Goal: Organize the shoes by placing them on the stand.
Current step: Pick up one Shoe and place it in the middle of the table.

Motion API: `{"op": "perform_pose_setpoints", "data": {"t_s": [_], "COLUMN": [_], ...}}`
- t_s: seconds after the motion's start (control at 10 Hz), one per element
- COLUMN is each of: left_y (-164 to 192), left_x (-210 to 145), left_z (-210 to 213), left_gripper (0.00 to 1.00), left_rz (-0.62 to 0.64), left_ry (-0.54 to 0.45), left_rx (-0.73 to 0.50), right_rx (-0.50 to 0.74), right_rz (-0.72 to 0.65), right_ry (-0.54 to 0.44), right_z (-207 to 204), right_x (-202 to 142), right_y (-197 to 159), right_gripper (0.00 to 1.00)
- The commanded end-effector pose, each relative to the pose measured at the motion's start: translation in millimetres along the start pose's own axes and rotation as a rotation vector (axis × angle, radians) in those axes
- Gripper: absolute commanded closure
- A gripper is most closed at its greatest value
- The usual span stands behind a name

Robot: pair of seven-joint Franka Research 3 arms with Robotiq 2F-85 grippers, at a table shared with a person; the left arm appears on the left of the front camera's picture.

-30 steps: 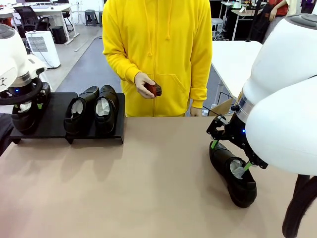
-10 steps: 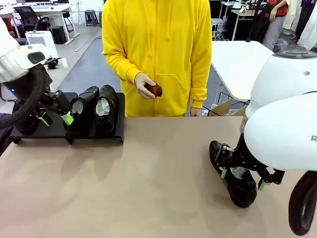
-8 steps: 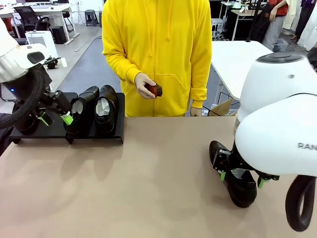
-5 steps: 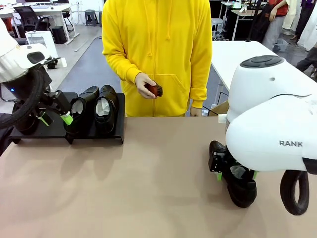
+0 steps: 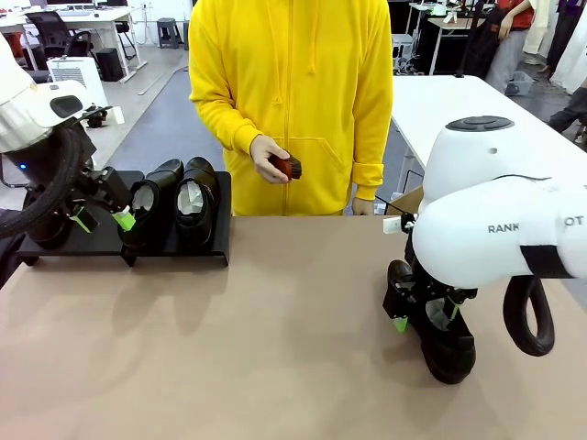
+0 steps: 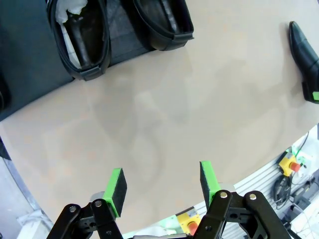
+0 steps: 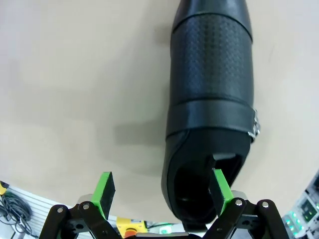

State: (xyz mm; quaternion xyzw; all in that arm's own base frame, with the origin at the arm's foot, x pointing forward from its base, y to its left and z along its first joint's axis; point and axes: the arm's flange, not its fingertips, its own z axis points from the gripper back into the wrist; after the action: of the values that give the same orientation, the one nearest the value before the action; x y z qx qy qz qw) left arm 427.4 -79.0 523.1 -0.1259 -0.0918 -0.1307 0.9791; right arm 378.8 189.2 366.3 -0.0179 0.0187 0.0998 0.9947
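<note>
The black stand point(image 5: 101, 240) sits at the table's far left with three glossy black shoes on it. Two stand side by side point(image 5: 151, 209) point(image 5: 197, 202); a third point(image 5: 44, 227) is partly hidden behind my left arm. My left gripper point(image 5: 104, 220) hovers open and empty just in front of them. In the left wrist view the gripper point(image 6: 163, 181) faces bare tabletop, with the stand point(image 6: 30, 64) and two shoes point(image 6: 79, 40) beyond. A fourth shoe point(image 5: 438, 330) lies on the table at right. My right gripper point(image 7: 163, 186) is open, low over this shoe's point(image 7: 209, 99) heel end, one pad point(image 7: 221, 184) over its opening.
A person in a yellow hoodie stands at the far edge, one hand holding a small reddish-brown object point(image 5: 286, 166). A white table point(image 5: 440, 110) stands behind at right. The tan tabletop point(image 5: 275, 330) between the stand and the lone shoe is bare.
My right arm has come down and turned over the lone shoe, its gripper still open. My left gripper, down at the leftmost shoe three seconds ago, has since lifted and stays still.
</note>
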Motion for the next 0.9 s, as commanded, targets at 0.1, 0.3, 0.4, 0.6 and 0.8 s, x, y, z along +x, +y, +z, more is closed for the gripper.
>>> {"op": "perform_pose_setpoints", "data": {"t_s": [0.1, 0.3, 0.4, 0.6, 0.8], "left_y": [0.9, 0.9, 0.9, 0.9, 0.9], "left_x": [-1.3, -1.3, -1.3, -1.3, -1.3], "left_z": [-0.3, -0.3, -0.3, -0.3, -0.3], "left_gripper": [0.23, 0.23, 0.23, 0.23, 0.23], "left_rz": [-0.002, -0.002, -0.002, -0.002, -0.002], "left_ry": [-0.006, -0.006, -0.006, -0.006, -0.006], "left_rx": [-0.021, -0.021, -0.021, -0.021, -0.021], "right_rx": [0.087, 0.102, 0.108, 0.101, 0.096], "right_rz": [0.009, 0.007, 0.011, 0.01, -0.009], "right_ry": [0.012, 0.059, 0.069, 0.071, 0.07], "right_z": [-11.0, -24.6, -28.9, -33.8, -33.6], "right_x": [21.4, 28.9, 29.2, 27.9, 24.8], "right_y": [1.7, 5.1, 7.9, 9.1, 3.6], "right_gripper": [0.0, 0.0, 0.0, 0.28, 0.65]}}
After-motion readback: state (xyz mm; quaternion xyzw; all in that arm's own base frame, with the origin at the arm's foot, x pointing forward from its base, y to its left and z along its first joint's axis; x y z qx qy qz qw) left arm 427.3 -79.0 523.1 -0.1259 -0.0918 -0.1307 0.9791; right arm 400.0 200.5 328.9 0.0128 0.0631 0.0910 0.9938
